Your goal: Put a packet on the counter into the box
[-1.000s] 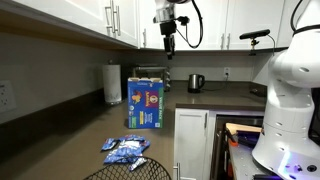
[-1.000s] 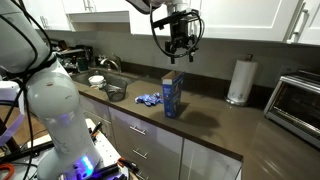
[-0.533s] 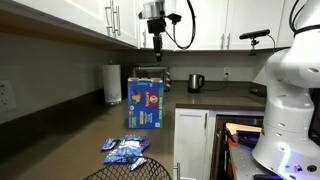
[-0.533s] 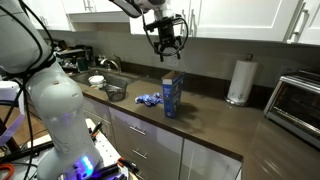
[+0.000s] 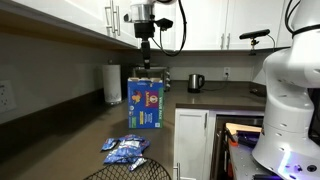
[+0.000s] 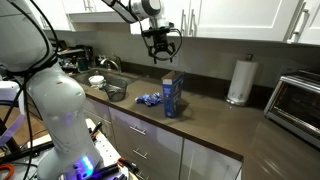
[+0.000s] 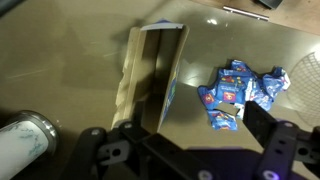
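The tall blue box (image 5: pixel 144 100) stands upright on the dark counter (image 5: pixel 70 135). It also shows in an exterior view (image 6: pixel 172 94), and from above with its top open in the wrist view (image 7: pixel 150 75). Several small blue packets (image 5: pixel 126 152) lie in a heap on the counter beside the box, seen in both exterior views (image 6: pixel 150 99) and in the wrist view (image 7: pixel 240 90). My gripper (image 5: pixel 146 62) hangs high in the air above the box's top, just under the upper cabinets (image 6: pixel 158 55). In the wrist view my gripper (image 7: pixel 190 150) is open and empty.
A white paper-towel roll (image 5: pixel 113 83) stands behind the box by the wall (image 6: pixel 238 80). A kettle (image 5: pixel 196 82) sits further along. A toaster oven (image 6: pixel 300 100) is at one end, and a sink with bowls (image 6: pixel 105 88) is beyond the packets. White cabinets hang overhead.
My gripper has moved sideways at the same height, from beyond the box to above its top on the packets' side. The box and the packets have not moved.
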